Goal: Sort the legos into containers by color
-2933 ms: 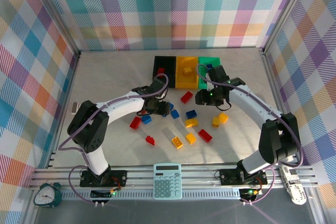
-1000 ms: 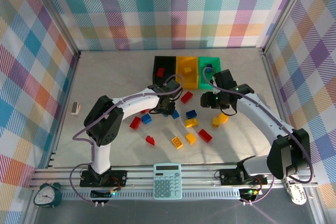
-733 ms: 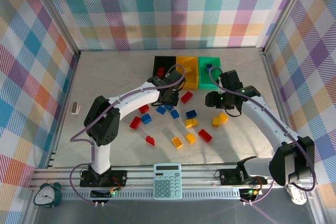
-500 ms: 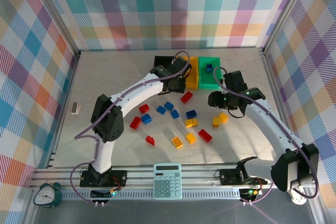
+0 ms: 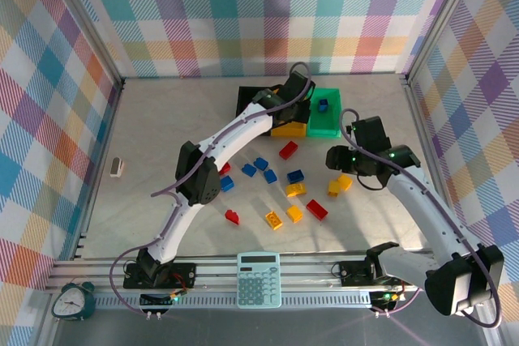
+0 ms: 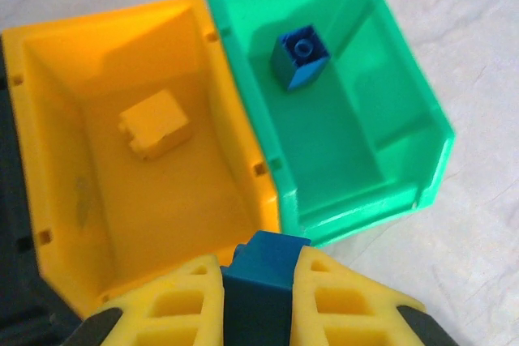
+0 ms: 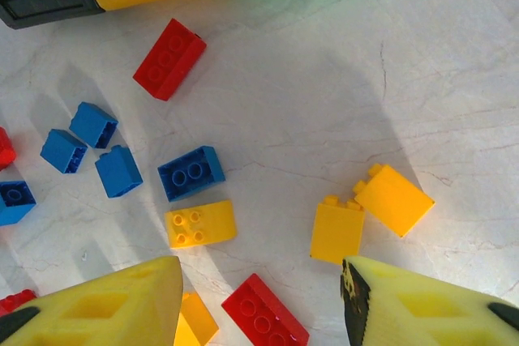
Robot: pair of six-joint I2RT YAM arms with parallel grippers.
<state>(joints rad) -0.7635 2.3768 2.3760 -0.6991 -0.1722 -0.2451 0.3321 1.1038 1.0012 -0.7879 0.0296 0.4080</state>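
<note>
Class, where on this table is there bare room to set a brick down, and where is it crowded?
Bare table left of the black bin, out to the lilac lump; also right of the green bin. Crowded: the loose bricks in front of them.

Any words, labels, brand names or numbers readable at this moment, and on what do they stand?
No text can be read.
Calculator: key and display markings are too small to read.
Small clock: the dial is too small and blurred to read.
</note>
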